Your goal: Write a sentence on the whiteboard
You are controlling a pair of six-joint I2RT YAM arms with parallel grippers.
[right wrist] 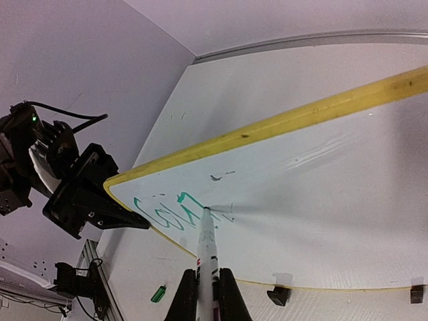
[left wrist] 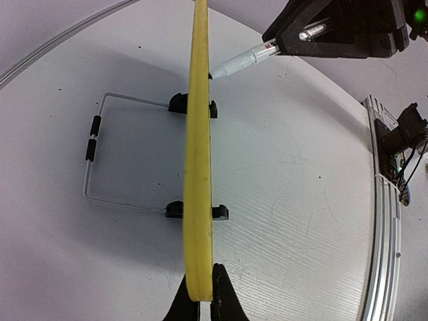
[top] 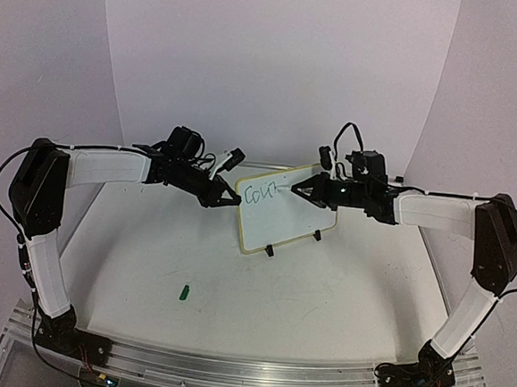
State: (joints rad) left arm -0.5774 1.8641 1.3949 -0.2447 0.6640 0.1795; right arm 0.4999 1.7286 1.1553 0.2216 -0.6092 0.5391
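Top external: mounted high behind the arm bases, faces forward and down. Far view, with the whole tabletop (top: 163, 267) and both arms in frame.

Left wrist: close, sights along the left gripper (left wrist: 199, 302), edge-on down the whiteboard (left wrist: 198, 167) rim. The right gripper (left wrist: 275, 35) enters at upper right.

Right wrist: close and low, sights along the marker (right wrist: 207, 247) at the whiteboard's writing side, with the left gripper at the frame's left edge.

Shared by all three: the whiteboard and both gripper tips.
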